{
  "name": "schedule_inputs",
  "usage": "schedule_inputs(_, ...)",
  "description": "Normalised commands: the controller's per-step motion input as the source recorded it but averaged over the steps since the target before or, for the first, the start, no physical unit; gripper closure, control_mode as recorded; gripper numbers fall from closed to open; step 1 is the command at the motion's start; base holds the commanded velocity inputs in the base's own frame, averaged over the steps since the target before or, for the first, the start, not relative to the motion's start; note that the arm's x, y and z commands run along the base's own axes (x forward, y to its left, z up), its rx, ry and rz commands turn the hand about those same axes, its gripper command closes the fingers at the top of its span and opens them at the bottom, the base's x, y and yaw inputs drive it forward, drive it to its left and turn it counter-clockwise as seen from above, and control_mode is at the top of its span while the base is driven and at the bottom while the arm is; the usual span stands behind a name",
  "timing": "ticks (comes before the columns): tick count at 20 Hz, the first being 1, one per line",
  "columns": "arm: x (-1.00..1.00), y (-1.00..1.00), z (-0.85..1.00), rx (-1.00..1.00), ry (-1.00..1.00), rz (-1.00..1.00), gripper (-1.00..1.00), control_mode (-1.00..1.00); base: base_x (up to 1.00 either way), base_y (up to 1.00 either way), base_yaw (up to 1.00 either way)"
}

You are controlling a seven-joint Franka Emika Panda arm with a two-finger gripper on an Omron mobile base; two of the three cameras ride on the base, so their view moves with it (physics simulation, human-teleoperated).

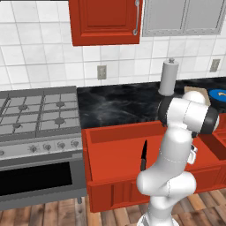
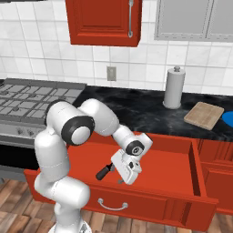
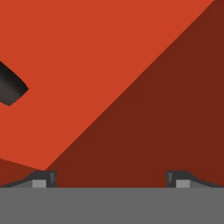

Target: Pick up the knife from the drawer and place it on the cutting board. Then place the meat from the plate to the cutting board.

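The red drawer [image 1: 110, 165] [image 2: 182, 175] stands pulled out below the counter. The dark knife [image 1: 142, 156] lies on its floor; its handle end [image 2: 104, 172] shows beside my hand and at the left edge of the hand view [image 3: 11, 87]. My gripper [image 2: 124, 178] [image 3: 112, 179] reaches down into the drawer just right of the handle, open, with nothing between its fingers. On the counter at the right lies the tan cutting board [image 1: 199, 93] [image 2: 205, 114], with the blue plate [image 1: 215, 98] [image 2: 228, 118] beside it. A small orange spot on the plate looks like the meat [image 1: 219, 93].
A paper-towel roll [image 1: 168, 77] [image 2: 173, 87] stands on the black counter behind the drawer. The gas stove [image 1: 37, 114] [image 2: 32, 102] is to the left. A red wall cabinet [image 1: 106, 20] hangs above. The drawer's side walls [image 2: 196, 164] stand clear of the hand.
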Motion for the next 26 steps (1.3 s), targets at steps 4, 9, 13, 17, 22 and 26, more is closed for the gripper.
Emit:
schedule_inputs(4, -0.46, -0.08, 0.64, -0.01, 0.11, -0.15, -1.0, -1.0, 0.0, 0.0, 0.0)
schedule_inputs(9, -0.01, 0.29, 0.53, -0.18, -0.01, 0.0, -1.0, -1.0, 0.0, 0.0, 0.0)
schedule_inputs(13, 0.0, 0.35, 0.33, -0.25, -0.07, 0.05, -1.0, -1.0, 0.0, 0.0, 0.0)
schedule_inputs(17, 0.0, 0.39, 0.05, -0.23, -0.02, 0.07, -1.0, -1.0, 0.0, 0.0, 0.0)
schedule_inputs(22, -0.04, 0.35, 0.0, -0.15, 0.0, 0.07, -1.0, -1.0, 0.0, 0.0, 0.0)
schedule_inputs(26, 0.01, 0.31, 0.11, -0.12, 0.0, 0.07, -1.0, -1.0, 0.0, 0.0, 0.0)
